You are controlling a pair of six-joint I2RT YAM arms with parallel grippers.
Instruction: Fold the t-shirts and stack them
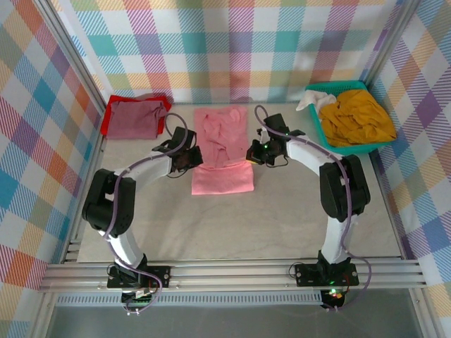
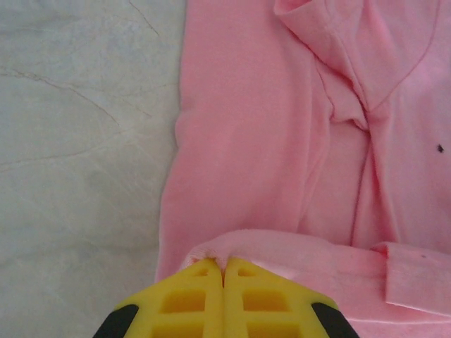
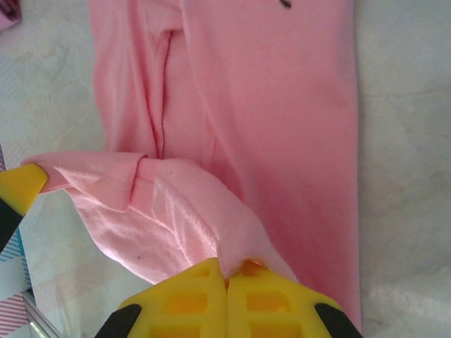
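Observation:
A salmon-pink t-shirt [image 1: 222, 137] lies lengthwise in the middle of the table, its near part doubled back toward the arms [image 1: 223, 179]. My left gripper [image 1: 193, 160] is at its left edge and my right gripper [image 1: 252, 156] at its right edge. In the left wrist view the yellow fingers [image 2: 204, 296] are shut on a pinch of the pink hem [image 2: 223, 262]. In the right wrist view that gripper [image 3: 227, 273] is likewise shut on a raised fold of the pink t-shirt [image 3: 282, 105]. A dull maroon t-shirt [image 1: 135, 118] lies on a red one [image 1: 106, 125] at the back left.
A teal basket [image 1: 338, 85] at the back right holds a mustard-yellow t-shirt [image 1: 356, 121] and a white cloth [image 1: 309, 102]. Checked walls close in the table on three sides. Bare table [image 1: 282, 218] lies in front of the pink t-shirt.

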